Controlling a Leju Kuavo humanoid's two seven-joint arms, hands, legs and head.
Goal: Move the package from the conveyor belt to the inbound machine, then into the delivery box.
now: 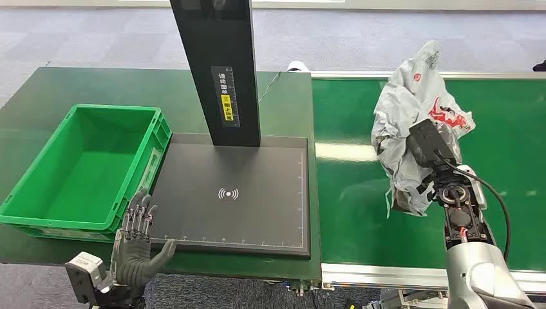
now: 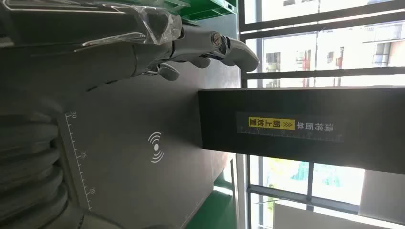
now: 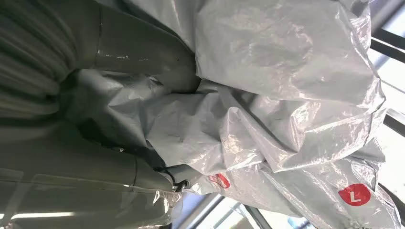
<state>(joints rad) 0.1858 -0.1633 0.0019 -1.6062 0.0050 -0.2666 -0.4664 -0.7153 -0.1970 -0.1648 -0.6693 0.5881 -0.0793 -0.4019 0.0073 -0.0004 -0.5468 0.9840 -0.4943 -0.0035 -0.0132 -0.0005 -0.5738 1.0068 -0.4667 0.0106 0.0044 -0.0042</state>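
Observation:
A crumpled grey plastic package [image 1: 412, 122] with red markings hangs above the green conveyor belt [image 1: 508, 193], held up by my right hand [image 1: 430, 149]. The right wrist view shows my thumb [image 3: 143, 52] and fingers pressed into the grey package [image 3: 286, 95]. The inbound machine is a black scan plate [image 1: 257, 212] with a wireless symbol and a black post [image 1: 219, 64]; it lies left of the belt. The green delivery box [image 1: 38, 199] stands left of the plate and holds nothing. My left hand [image 1: 136, 248] is open, fingers spread, at the plate's near left corner. In the left wrist view the left hand [image 2: 191, 43] hovers over the scan plate [image 2: 119, 143].
The dark green table [image 1: 77, 84] carries the box and the scan plate. The conveyor's metal frame [image 1: 386, 273] runs along the near edge. Beyond lies grey carpet. A ruler scale [image 2: 79, 152] edges the plate.

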